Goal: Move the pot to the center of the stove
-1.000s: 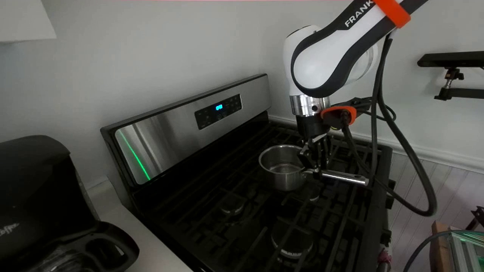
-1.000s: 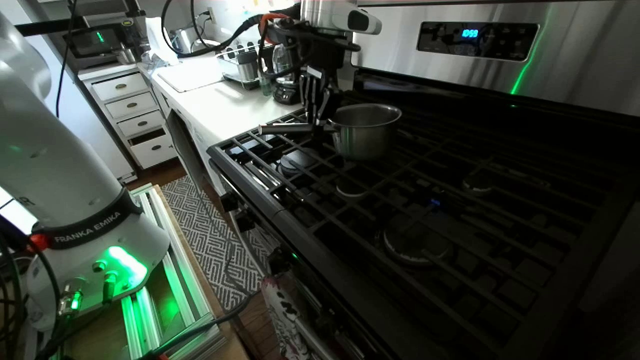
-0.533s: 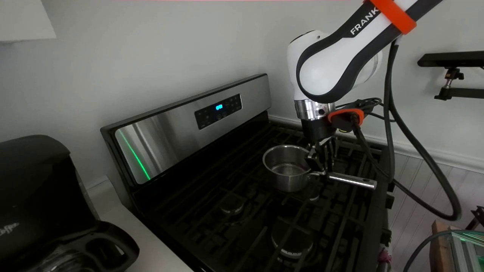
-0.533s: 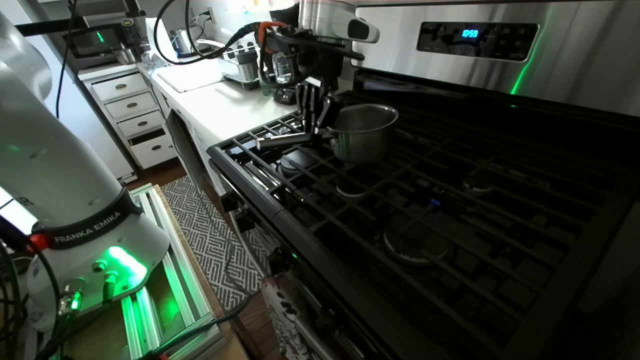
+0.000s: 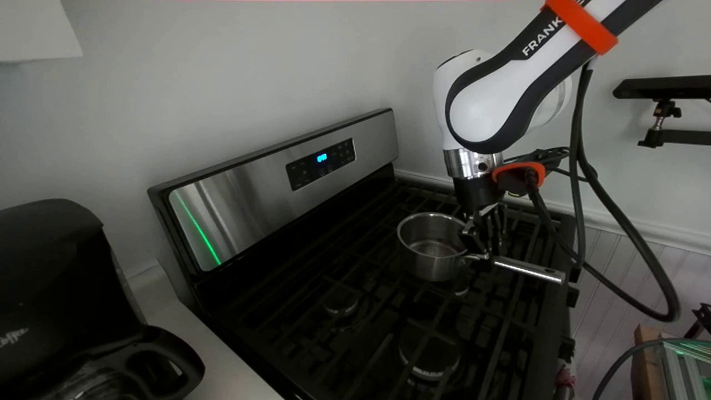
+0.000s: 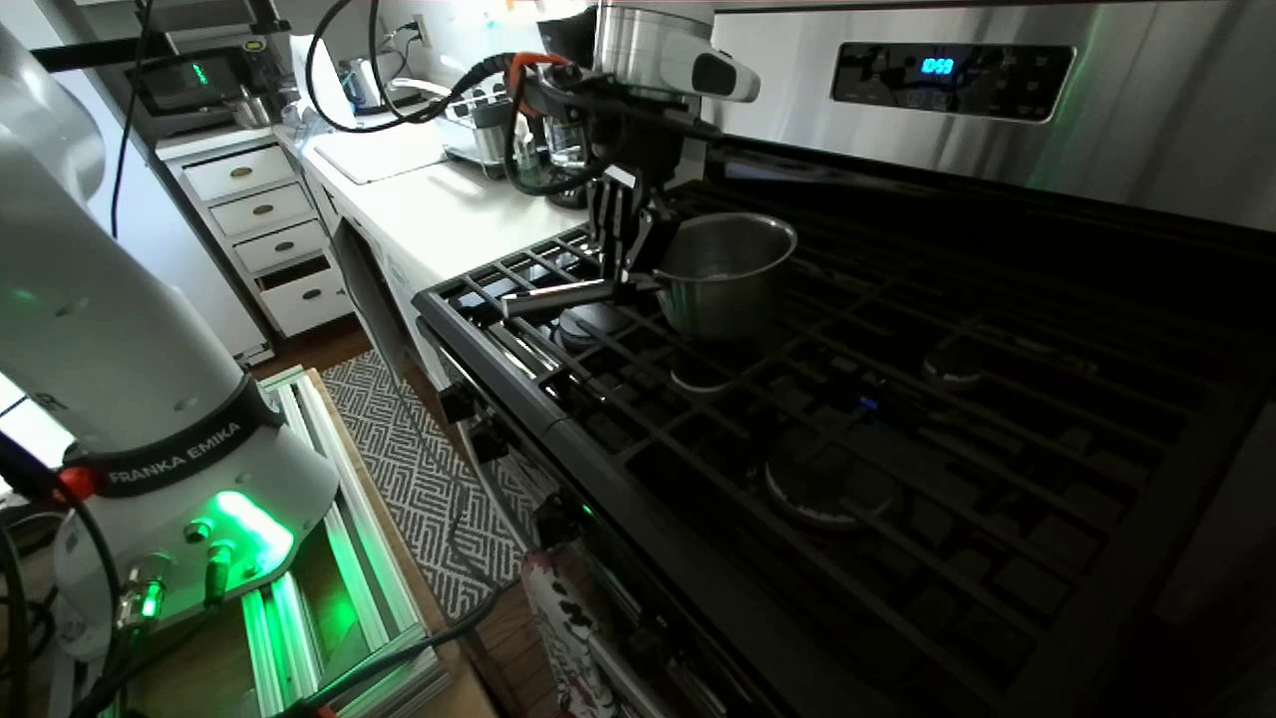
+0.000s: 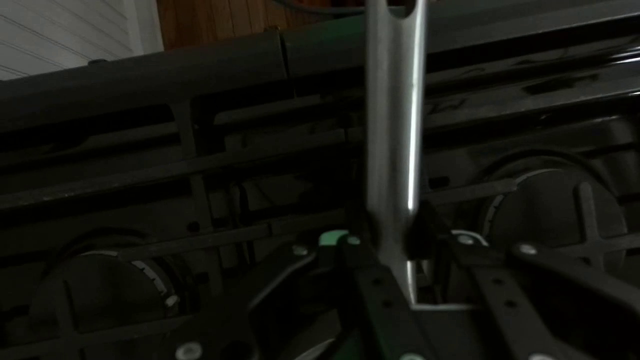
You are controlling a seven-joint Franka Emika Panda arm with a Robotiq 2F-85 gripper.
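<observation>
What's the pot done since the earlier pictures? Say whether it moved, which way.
Yes: in an exterior view the pot has shifted away from the stove's back panel, toward the front edge.

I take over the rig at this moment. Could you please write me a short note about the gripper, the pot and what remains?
Gripper: shut on the handle of the pot.
Pot: upright over the stove, near what looks like the middle burner, handle toward the front edge. I cannot tell if its base touches the stove.
Done: pot grasped.
Left: check it is centred, set it down if lifted, then probably open and back away.
</observation>
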